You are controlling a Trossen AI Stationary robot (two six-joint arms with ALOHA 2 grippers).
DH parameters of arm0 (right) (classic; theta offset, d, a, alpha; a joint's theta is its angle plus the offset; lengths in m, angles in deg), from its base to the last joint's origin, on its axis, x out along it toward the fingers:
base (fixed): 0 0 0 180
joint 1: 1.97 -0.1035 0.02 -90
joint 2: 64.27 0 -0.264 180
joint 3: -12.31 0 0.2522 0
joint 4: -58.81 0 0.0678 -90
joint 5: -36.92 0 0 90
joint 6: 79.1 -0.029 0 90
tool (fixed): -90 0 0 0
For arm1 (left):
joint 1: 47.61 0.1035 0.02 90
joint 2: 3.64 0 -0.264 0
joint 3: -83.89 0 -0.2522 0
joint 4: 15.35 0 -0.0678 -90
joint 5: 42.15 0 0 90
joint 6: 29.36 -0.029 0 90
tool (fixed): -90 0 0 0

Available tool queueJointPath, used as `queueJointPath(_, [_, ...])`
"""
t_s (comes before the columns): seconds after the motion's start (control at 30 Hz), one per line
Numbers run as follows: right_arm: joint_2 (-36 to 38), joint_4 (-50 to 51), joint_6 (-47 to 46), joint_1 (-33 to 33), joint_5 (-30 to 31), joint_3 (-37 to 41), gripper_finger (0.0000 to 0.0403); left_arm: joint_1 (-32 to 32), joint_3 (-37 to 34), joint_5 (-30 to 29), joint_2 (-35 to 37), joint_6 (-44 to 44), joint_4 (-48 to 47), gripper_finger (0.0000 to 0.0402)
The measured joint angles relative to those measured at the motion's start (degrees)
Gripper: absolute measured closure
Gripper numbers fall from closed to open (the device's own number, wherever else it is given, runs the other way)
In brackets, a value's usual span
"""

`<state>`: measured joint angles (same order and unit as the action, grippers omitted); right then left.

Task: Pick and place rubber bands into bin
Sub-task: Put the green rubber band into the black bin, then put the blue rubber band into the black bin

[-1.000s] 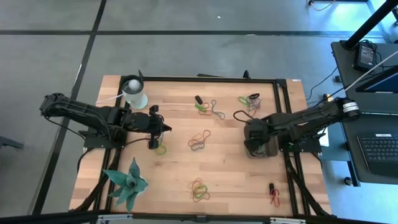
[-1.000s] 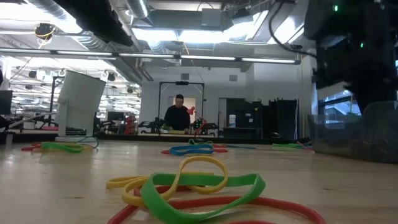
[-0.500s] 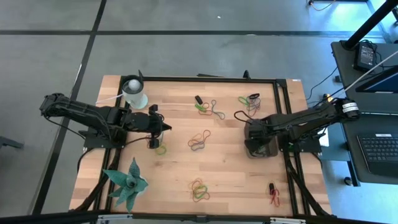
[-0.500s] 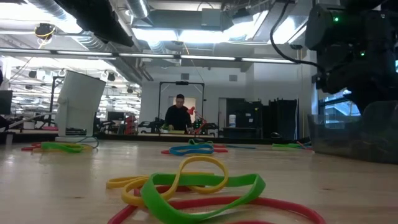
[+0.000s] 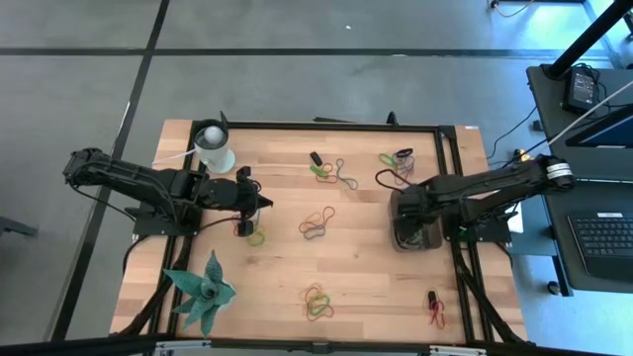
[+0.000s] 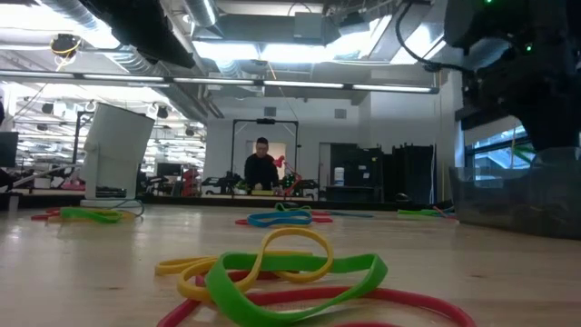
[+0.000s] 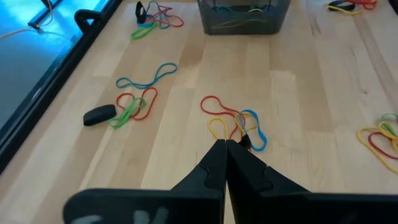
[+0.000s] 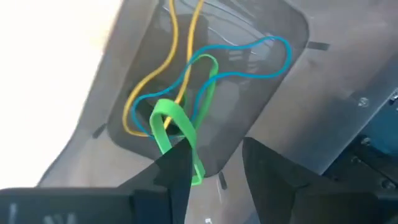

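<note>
Dark and folded low, our left arm reaches from the table's left edge toward the middle, its left gripper [image 7: 225,149] pointing across the pale wooden table [image 5: 366,267]. Its fingers are pressed fully together, tips touching, holding nothing. Just ahead of those tips lies a tangle of thin red, yellow and blue rubber bands [image 7: 235,121]; off to one side of them sits a small black oblong piece [image 7: 99,114] beside a red and green loop. Far ahead of the fingers stands the small dark grey rectangular bin [image 7: 244,15].

Our right arm stretches in from the table's right edge, wrist bent down, so the right gripper [image 8: 214,168] hangs directly above that bin [image 8: 249,93]. Its fingers stand apart. A green band [image 8: 177,140] lies against one fingertip; whether it is loose we cannot tell. Below them, yellow and blue bands rest inside the bin.
</note>
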<state>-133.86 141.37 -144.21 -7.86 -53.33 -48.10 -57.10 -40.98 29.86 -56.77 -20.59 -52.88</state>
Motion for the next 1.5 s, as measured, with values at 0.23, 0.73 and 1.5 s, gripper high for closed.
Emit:
queueJointPath(0.23, [0.4,2.1,2.2,0.0,-0.5,-1.3,0.0257,0.0,0.0,-0.3,0.0,0.1,0.0,0.04])
queueJointPath(0.73, [0.9,-3.4,7.0,0.0,-1.5,-1.3,0.0305,0.0,0.0,-0.4,0.0,-1.0,0.0,0.04])
queueJointPath(1.5, [1.6,-2.6,0.8,-5.1,0.6,-1.3,0.037,0.0,0.0,-0.2,0.0,-2.1,0.0,0.04])
